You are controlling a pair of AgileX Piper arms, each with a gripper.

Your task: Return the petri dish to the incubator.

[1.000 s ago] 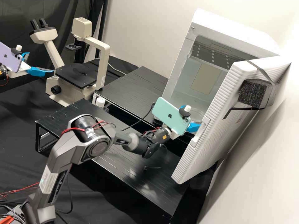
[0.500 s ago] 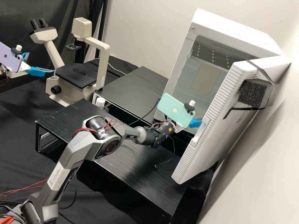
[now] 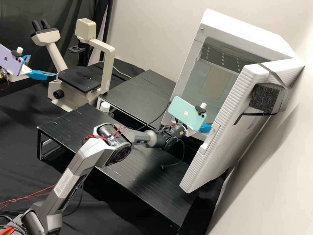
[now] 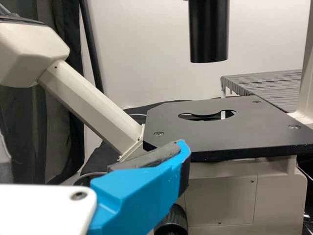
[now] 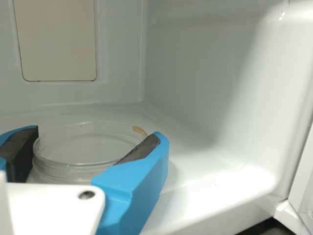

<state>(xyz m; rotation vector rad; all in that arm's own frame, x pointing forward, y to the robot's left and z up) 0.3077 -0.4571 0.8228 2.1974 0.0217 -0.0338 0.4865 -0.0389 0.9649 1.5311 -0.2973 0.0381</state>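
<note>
Pale wall point(image 3: 150, 36) behind black slatted stands point(image 3: 138, 93), white incubator point(image 3: 244, 31), right pincer point(image 3: 205, 128) gripping petri dish point(image 5: 83, 147), left pincer point(image 3: 42, 65) wide.

Petri dish point(image 5: 84, 152) in the incubator point(image 3: 243, 28), microscope point(image 3: 80, 78) to the left, a stand point(image 3: 140, 93) between.

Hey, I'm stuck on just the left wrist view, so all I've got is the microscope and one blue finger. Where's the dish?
Observer: The dish is inside the incubator, between the fingers of the right gripper.
Operator: Okay, and what about the incubator's door, open or closed?
Observer: The door stands open.
Operator: I only see one of my own fingers. Is the left gripper open?
Observer: Yes, the high view shows both fingers of the left gripper, and they stand apart.
</note>
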